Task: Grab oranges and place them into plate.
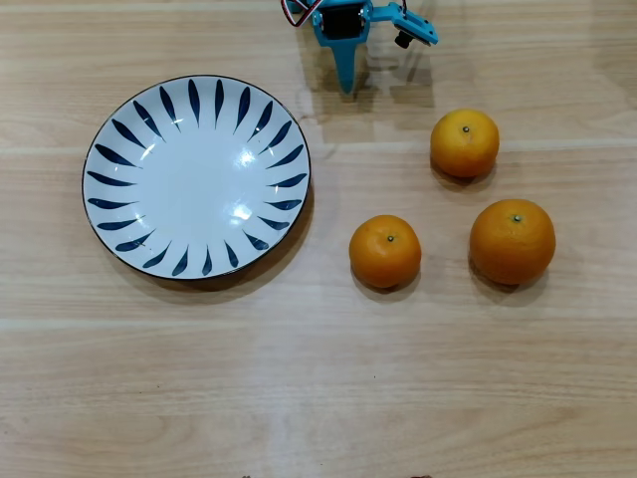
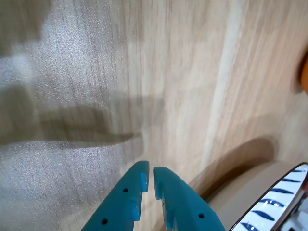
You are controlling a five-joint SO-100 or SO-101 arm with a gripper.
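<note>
1. Three oranges lie on the bare wooden table (image 1: 318, 398) in the overhead view, all to the right of the plate (image 1: 196, 177); none is on it, so by these pictures nothing of the task is done yet
2. Nearest the plate is a smaller orange (image 1: 385, 251), just off its lower right rim but apart from it; another smaller orange (image 1: 464, 142) sits further up and right; the larger orange (image 1: 513, 241) lies at the far right; the three stand apart from one another, stem dots facing up
3. White with dark blue petal strokes around the rim, the plate holds nothing; its middle shows only glare from the lights
4. At the top edge of the overhead view the teal gripper (image 1: 345, 85) points down toward the table, above the gap between plate and oranges, touching neither
5. From the wrist view the gripper (image 2: 148, 182) has its two teal fingers nearly together, only a narrow slit between the tips, and nothing clamped; a sliver of the plate's rim (image 2: 269, 202) shows at the lower right, and an orange edge (image 2: 304, 72) peeks in at the right border
6. Left to do, as I judge it: spread the fingers, reach an orange, carry it over the rim and release; then the same for the other two
</note>
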